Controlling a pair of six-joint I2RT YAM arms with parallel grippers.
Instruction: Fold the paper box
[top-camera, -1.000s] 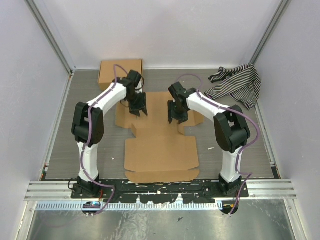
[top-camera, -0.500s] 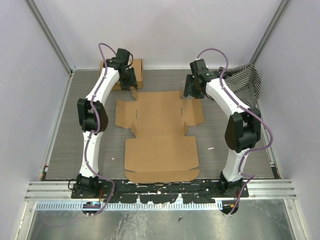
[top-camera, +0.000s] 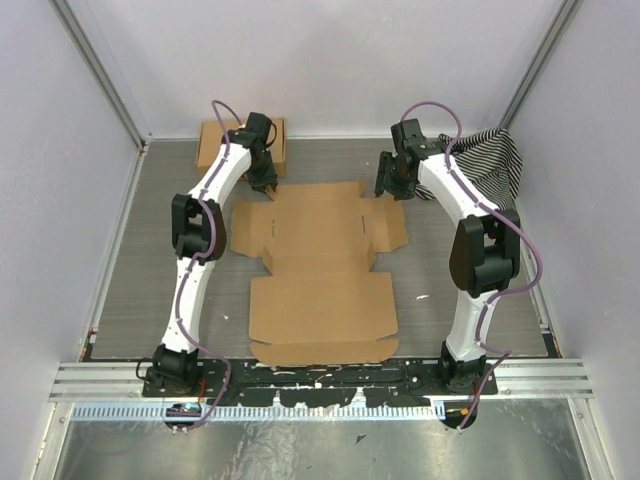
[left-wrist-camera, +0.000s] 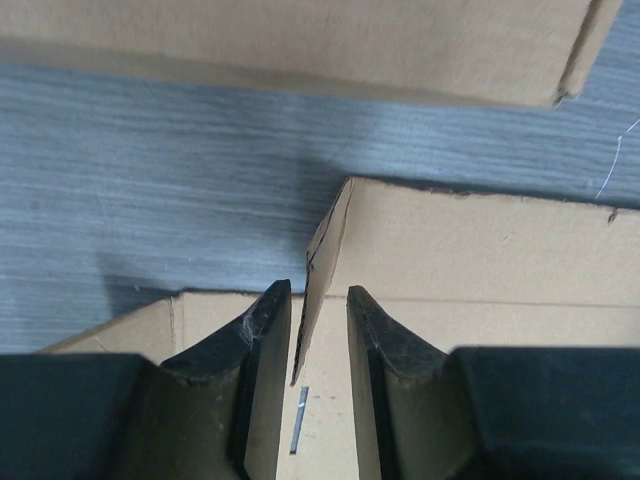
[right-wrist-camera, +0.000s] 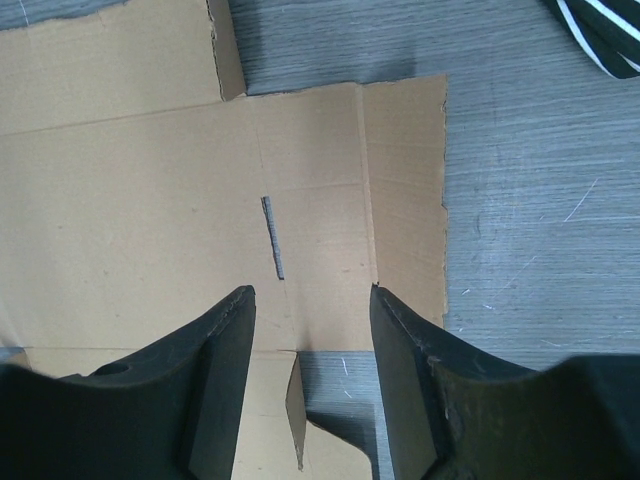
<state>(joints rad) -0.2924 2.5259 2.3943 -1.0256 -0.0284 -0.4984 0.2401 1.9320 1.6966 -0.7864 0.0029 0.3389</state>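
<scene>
The paper box (top-camera: 320, 300) is a flat brown cardboard sheet lying in the middle of the table. My left gripper (top-camera: 266, 183) is at its back left corner. In the left wrist view a raised flap (left-wrist-camera: 325, 250) of the sheet stands on edge between my left gripper's (left-wrist-camera: 318, 292) narrowly parted jaws, with a gap on its right side. My right gripper (top-camera: 388, 187) hovers over the back right corner. In the right wrist view my right gripper (right-wrist-camera: 312, 290) is half open and empty above the sheet (right-wrist-camera: 130, 180), with a small raised tab (right-wrist-camera: 295, 410) below it.
A second folded cardboard box (top-camera: 225, 140) sits at the back left, just behind my left gripper, and shows in the left wrist view (left-wrist-camera: 300, 40). A black-and-white striped cloth (top-camera: 490, 160) lies at the back right. Walls close in the back and both sides.
Both arms swung from over the sheet's middle out to its back edge. My left gripper then came forward off the back box and down onto the raised flap at the corner.
</scene>
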